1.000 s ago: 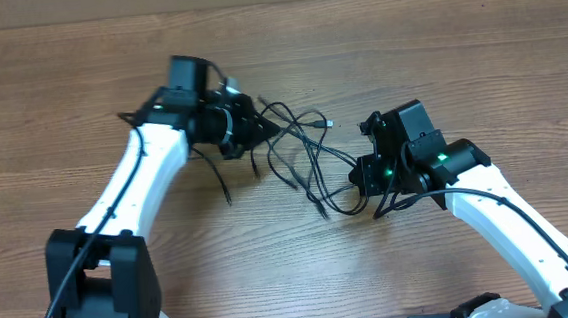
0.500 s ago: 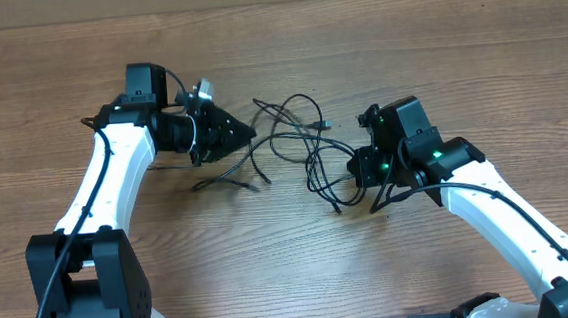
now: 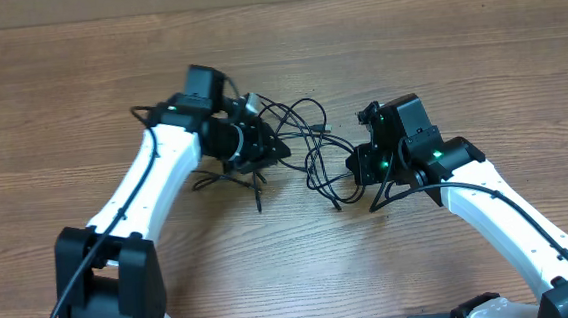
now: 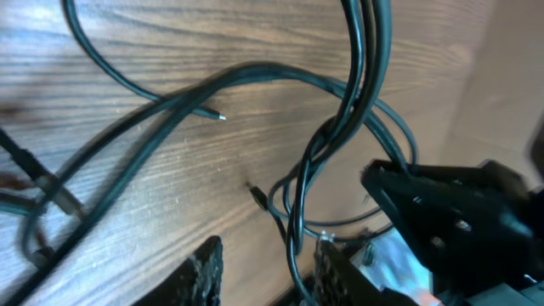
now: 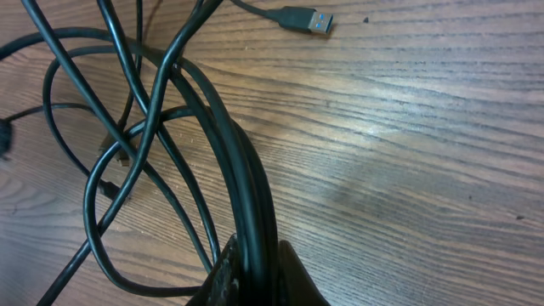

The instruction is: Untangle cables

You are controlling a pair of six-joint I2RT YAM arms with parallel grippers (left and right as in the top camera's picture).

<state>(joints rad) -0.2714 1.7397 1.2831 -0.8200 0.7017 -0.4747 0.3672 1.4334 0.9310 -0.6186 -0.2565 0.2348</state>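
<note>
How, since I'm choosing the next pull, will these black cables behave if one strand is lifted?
Probably floppy: the cables lie in loose curls and loops on the table. Likely light, being thin cords. A lifted strand would probably drag its neighbours, since strands cross one another and the right gripper pinches a bundle in its jaws.

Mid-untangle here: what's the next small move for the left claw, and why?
Probably close the left claw on the strand that runs between its open fingers. The right claw is shut on the cables at the other side of the tangle, so a second grip there would likely let the two arms draw the loops apart.
</note>
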